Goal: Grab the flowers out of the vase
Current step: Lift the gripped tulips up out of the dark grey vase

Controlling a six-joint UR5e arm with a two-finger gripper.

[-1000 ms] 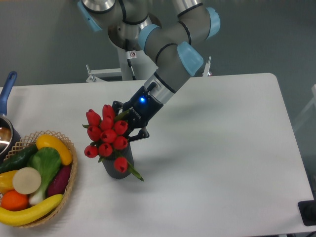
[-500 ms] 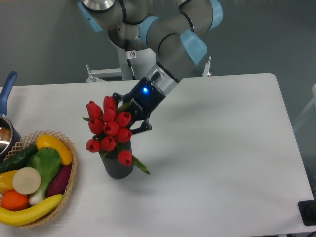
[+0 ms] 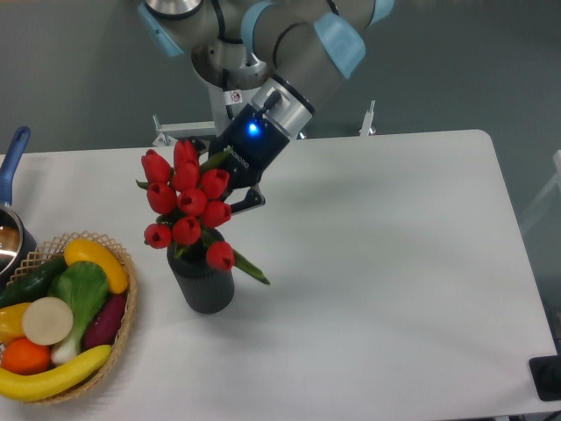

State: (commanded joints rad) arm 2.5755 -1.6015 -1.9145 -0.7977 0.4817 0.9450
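Observation:
The flowers [image 3: 186,202], a bunch of red tulip buds with green stems and leaves, stand tall over the vase [image 3: 202,281], their stems still reaching into its mouth. The vase is a dark grey ribbed cup, upright on the white table. My gripper [image 3: 223,189] comes down from the upper right and is shut on the flowers from the bunch's right side, its fingers partly hidden behind the buds. A blue light glows on the gripper body.
A wicker basket [image 3: 123,320] of fruit and vegetables sits at the left front, close to the vase. A blue-handled pot [image 3: 12,189] stands at the left edge. The white table [image 3: 394,263] stretches to the right.
The gripper has risen and shifted slightly left with the flowers in its grip. The bunch now sits higher, and the vase is still upright.

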